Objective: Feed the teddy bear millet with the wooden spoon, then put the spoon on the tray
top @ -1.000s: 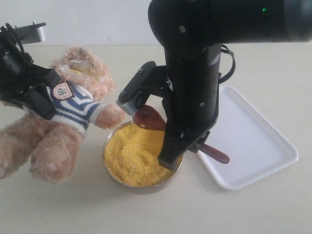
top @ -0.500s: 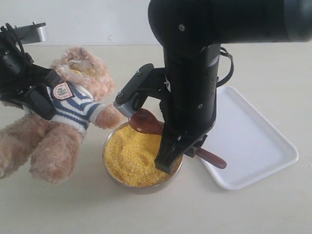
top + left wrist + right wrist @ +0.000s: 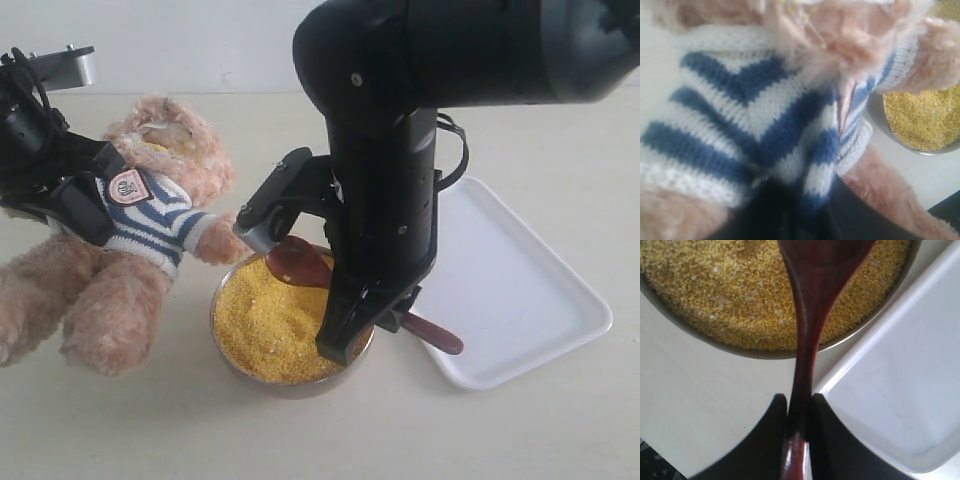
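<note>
**Soft overhead light, one view lost to blur**

The exterior view is bright and even. The pale table (image 3: pixel 300 430) carries only faint, soft-edged shadows beneath the metal bowl (image 3: pixel 283 385) and the teddy bear (image 3: pixel 150 225), so the light reads as diffuse and from above. The white tray (image 3: pixel 520 290) is close to washed out, its rim barely shaded. The black right arm (image 3: pixel 385 180) swallows detail apart from a dull sheen.

The left wrist view sits too close. The bear's striped shirt is smeared out of focus, and the left claw (image 3: pixel 790 215) is a dark, formless blur.

The right wrist view is sharper. Grains of millet (image 3: pixel 715 295) resolve, and the wooden spoon (image 3: pixel 807 340) shows a gloss streak near the right claw (image 3: pixel 799 405), whose fingers are soft black silhouettes.
</note>
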Tool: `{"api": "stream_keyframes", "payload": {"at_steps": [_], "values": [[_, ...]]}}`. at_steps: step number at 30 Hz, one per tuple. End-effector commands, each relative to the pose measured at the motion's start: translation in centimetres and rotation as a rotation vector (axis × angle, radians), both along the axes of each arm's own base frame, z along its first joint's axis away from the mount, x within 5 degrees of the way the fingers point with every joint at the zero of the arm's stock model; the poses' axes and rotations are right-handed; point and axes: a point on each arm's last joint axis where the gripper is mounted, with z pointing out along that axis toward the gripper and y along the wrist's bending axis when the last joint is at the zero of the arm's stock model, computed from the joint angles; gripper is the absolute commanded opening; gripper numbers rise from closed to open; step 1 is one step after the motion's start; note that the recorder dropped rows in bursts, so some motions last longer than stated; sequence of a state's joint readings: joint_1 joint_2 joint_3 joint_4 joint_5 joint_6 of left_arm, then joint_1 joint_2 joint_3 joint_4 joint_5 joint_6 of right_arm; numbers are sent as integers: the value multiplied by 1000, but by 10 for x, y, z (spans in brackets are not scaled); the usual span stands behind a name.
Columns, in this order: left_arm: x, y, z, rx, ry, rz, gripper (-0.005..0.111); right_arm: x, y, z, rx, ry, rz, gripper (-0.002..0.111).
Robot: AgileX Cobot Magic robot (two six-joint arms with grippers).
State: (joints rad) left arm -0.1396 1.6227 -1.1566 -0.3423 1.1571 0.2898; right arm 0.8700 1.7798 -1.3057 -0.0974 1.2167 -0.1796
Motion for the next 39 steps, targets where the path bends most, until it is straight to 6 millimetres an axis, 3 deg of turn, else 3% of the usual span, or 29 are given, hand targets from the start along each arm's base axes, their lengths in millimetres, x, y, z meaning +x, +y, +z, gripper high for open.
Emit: {"api": "stream_keyframes", "payload": {"at_steps": [1,9,21,30,39], "values": [[0,-1,5,-20,-19,2,4,2,0,0,-4,0,4,0],[0,-1,5,-20,-17,1,4,7,3,-21,-69,18,3,0],[0,-1,5,-20,-17,1,4,18,-4,-19,-149,-102,-27,0],[0,-1,5,-20,-17,1,4,-1,17,-25,-178,-126,61,0],[0,-1,5,-20,-17,1,4,-2,21,-32,-217,-166,56,0]]}}
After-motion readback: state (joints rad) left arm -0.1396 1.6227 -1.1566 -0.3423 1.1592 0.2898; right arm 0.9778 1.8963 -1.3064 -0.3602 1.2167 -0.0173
